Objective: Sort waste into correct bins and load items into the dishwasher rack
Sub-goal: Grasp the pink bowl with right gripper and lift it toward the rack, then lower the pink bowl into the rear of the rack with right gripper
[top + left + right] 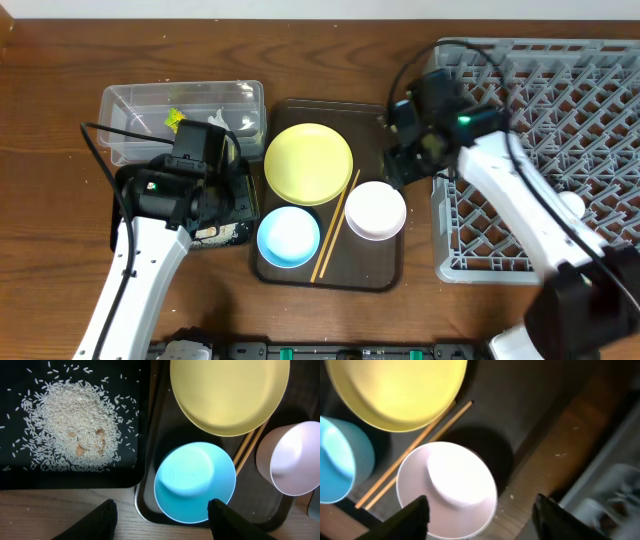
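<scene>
The left fingers (97, 520) stand wide apart and clamp nothing. Just ahead of them, nearer to the right finger, sits the light blue bowl (195, 482), upright on the dark serving tray (145, 495). Beyond the bowl is the yellow plate (230, 395). Ahead and to the right is the white bowl (292, 457). The two chopsticks (250, 445) lie slanted between these, just beside the blue bowl's rim. Ahead and to the left of these fingers is the black bin (10, 475), its edge just beside the tray's rim. It holds a heap of rice grains (70, 425) with a few brownish bits in it. Under the fingers themselves is bare tabletop (50, 505).

The right fingers (412, 517) are also spread far apart and hold nothing. The white bowl lies below and ahead of them, closer to the left finger. Beyond it the chopsticks run side by side at a slant, and past them comes the plate. The blue bowl is far to the left. To the right of these fingers there is a strip of tabletop, then the dishwasher rack (615, 485), blurred here.

From overhead, the clear bin (120, 110) is beyond the left arm and holds the snack wrapper (176, 120) and the tissue bits (218, 118). This arm covers most of the black bin. The right arm reaches across the middle of the rack's left side to the tray.
</scene>
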You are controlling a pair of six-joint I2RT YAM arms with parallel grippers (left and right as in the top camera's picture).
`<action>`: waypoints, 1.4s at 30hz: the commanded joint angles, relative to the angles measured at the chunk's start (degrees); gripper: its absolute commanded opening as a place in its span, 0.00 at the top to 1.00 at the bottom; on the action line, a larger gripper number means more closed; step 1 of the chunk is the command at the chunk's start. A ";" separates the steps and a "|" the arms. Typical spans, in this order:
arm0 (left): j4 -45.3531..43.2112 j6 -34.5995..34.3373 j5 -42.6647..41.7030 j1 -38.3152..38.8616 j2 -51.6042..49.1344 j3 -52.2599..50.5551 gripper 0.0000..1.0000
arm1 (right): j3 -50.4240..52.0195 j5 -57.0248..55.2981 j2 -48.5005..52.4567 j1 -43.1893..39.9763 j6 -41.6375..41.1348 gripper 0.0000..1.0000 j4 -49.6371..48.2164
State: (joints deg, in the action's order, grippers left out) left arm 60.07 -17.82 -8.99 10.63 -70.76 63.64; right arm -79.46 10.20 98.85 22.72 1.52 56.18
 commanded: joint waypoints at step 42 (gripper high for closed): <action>0.26 -0.26 0.68 -0.22 -0.07 0.35 0.39 | -1.33 -43.91 -11.32 -8.92 -4.83 0.99 -14.29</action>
State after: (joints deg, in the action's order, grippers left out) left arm 60.10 -17.98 -8.97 10.63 -70.76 63.64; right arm -80.14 -23.77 86.98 14.83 -2.39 42.98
